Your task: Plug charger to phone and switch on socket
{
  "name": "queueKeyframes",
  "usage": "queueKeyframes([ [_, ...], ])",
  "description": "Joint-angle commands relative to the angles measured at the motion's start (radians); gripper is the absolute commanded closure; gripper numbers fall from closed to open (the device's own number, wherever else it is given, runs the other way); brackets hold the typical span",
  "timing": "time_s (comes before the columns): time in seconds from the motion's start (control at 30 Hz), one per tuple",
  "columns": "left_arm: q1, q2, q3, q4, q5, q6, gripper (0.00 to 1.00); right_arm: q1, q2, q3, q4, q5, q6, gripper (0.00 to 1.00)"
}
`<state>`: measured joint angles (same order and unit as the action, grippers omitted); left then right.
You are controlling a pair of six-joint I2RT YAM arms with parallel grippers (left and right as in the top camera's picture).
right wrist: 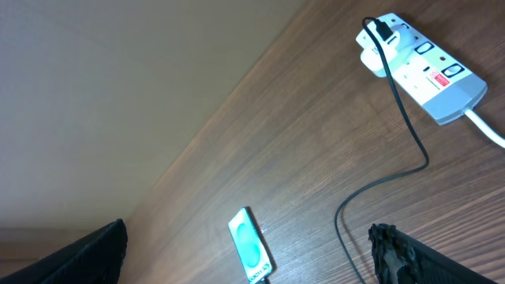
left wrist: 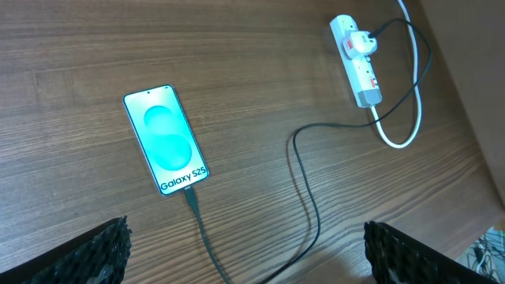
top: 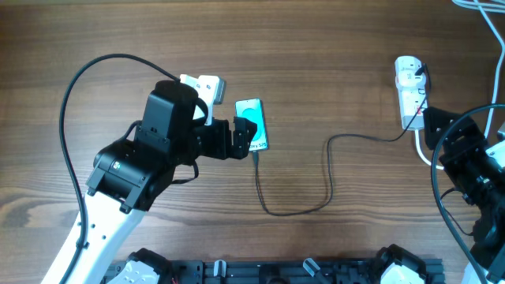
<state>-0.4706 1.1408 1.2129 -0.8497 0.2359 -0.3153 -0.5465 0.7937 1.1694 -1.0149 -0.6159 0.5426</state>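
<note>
The phone (top: 254, 124) lies flat on the wood table with its teal screen up; it also shows in the left wrist view (left wrist: 166, 140) and the right wrist view (right wrist: 250, 244). The thin black charger cable (top: 293, 207) meets the phone's bottom edge (left wrist: 190, 196) and loops right to the white socket strip (top: 409, 92), (left wrist: 359, 63), (right wrist: 430, 69). My left gripper (left wrist: 245, 252) is open and empty, just left of the phone. My right gripper (right wrist: 252, 248) is open and empty, near the socket at the right edge.
A thick white cord (top: 493, 55) runs from the socket off the far right corner and loops at its near end (left wrist: 398, 134). A white block (top: 201, 85) sits on the left arm. A black rail (top: 276, 272) lines the table's front edge.
</note>
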Motion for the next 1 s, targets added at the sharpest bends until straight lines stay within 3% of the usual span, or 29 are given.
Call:
queueKeyframes([
  [0.0,-0.003,0.006,0.012,0.000,-0.001,0.017,0.00,-0.001,0.008,0.004,0.000,0.020,0.015,0.00],
  [0.67,0.003,-0.031,0.012,-0.026,-0.002,0.019,0.00,-0.001,0.010,0.004,0.000,0.020,0.015,0.00],
  [0.97,0.249,-0.251,-0.054,-0.031,-0.009,0.023,0.00,-0.001,0.010,0.004,0.000,0.020,0.014,0.00],
])
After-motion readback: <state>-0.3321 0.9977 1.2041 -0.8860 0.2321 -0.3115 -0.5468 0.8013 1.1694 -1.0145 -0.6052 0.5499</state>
